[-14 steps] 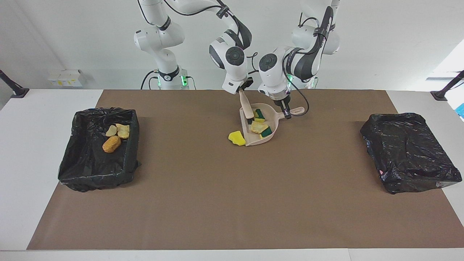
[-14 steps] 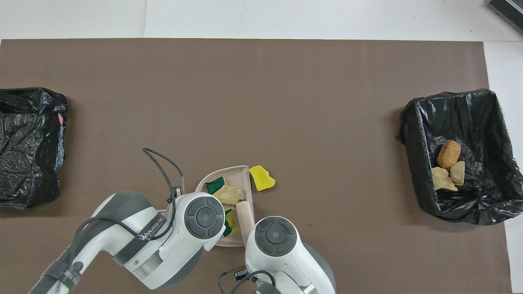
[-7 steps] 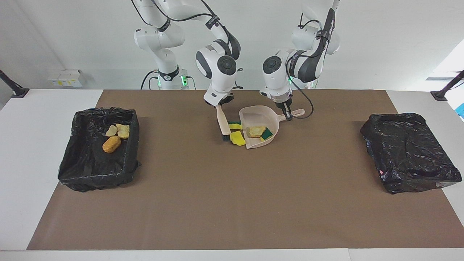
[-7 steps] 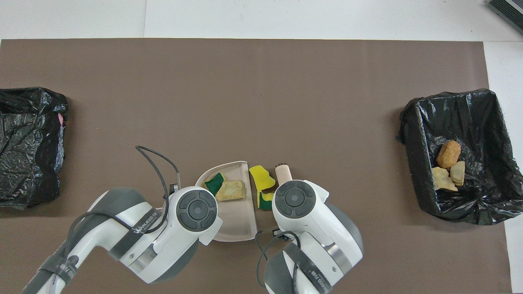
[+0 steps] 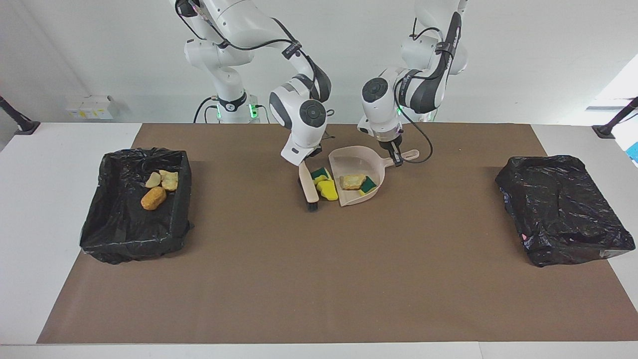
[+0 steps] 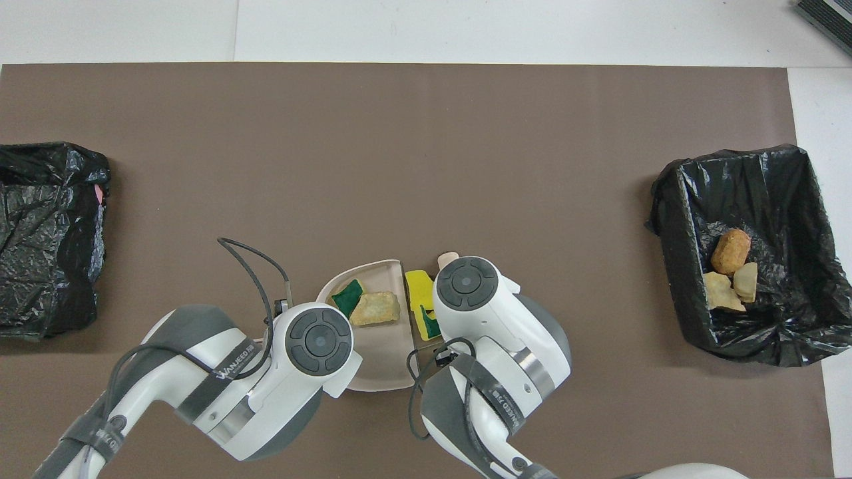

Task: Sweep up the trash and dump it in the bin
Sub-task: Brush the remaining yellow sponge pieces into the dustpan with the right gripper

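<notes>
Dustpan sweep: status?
Left gripper shut on dustpan handle. Right gripper shut on brush. Two sponge pieces outside dustpan mouth; bread lump, sponge inside.

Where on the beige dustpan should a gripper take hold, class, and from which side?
On the narrow handle of the dustpan, from above, as the left gripper does now. The handle sticks out toward the left arm's end, clear of the open mouth and the trash inside.

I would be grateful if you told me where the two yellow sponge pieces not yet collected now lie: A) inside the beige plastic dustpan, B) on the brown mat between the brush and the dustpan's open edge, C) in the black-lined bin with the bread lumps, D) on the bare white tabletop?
B: the two yellow sponge pieces rest on the brown mat, between the brush and the beige dustpan.
</notes>
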You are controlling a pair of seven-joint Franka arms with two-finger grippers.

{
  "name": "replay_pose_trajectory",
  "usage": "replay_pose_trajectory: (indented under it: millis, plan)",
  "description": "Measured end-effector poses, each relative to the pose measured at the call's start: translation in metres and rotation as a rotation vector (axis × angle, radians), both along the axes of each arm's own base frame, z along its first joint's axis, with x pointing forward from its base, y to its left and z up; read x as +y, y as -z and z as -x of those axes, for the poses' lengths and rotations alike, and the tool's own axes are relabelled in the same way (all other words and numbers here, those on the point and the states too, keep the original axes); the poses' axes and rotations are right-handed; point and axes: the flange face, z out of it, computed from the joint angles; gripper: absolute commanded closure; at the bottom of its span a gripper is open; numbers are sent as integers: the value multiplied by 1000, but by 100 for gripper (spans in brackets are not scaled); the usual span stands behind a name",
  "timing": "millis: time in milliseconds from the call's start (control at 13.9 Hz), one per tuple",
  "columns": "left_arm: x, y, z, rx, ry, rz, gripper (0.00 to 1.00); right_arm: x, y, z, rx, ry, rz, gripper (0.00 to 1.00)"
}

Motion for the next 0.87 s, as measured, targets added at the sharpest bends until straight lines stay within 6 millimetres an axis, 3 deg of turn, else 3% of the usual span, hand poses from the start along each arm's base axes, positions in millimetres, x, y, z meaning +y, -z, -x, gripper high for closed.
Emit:
replay_pose_trajectory:
  millis: [216,433,577,865]
  plan:
    - [0,0,0,0,0,0,100,41,-6,22,40,41,-137,100]
    - [0,0,0,0,0,0,100,69,-15,36,68,88,-230,100]
    - [0,0,0,1,2,0,100,70,-16,37,78,97,-233,100]
    - [8,-4,-8,20,45,8,100,55,-11,33,118,175,-158,100]
